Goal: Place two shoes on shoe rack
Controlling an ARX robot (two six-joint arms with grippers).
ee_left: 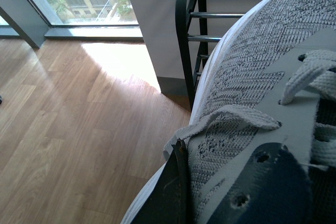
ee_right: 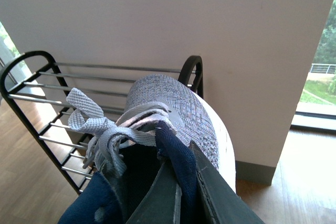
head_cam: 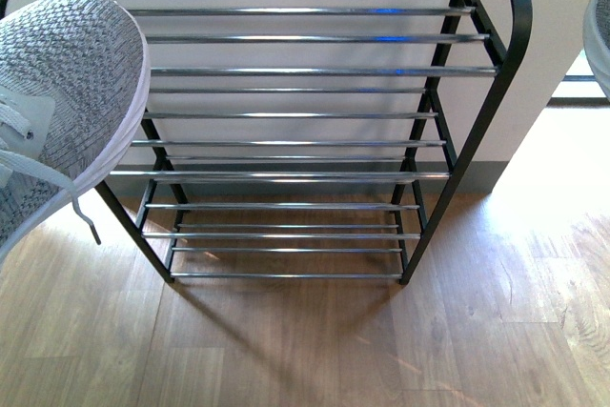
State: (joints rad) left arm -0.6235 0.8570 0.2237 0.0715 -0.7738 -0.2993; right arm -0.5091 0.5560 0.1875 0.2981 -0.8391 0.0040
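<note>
- Two grey knit sneakers are up in the air, one per arm, and neither touches the shoe rack point(head_cam: 286, 71) yet; no blue sandals show in any view.
- The left-hand sneaker point(head_cam: 67, 92) hangs over the rack's left end, toe pointing toward the upper rods, with a loose lace end dangling below it.
- The left gripper point(ee_left: 176, 182) shows only one dark finger pressed against the outside of the shoe's collar. Since the shoe hangs clear of everything, I judge the claw to be clamped on that collar.
- The right-hand sneaker point(ee_right: 173, 103) is just a pale sliver at the front view's right edge, beyond the rack's right end. The right wrist view shows its toe aimed at the top shelf.
- The right gripper point(ee_right: 186, 182) has its two fingers pinched on the navy lining point(ee_right: 176, 156) at the heel opening, firmly closed on the shoe.
- Holding by the collar probably keeps the soles free underneath, so each shoe can be set flat across the rods.
- Both shoes have a mottled grey knit upper, flat pale laces point(ee_right: 100, 129) tied loosely, and a white sole point(ee_right: 223, 145).
- The rack stands against the wall point(ee_right: 157, 19) on the wooden floor point(head_cam: 305, 350), every shelf bare, so both placements are yet to be done.
</note>
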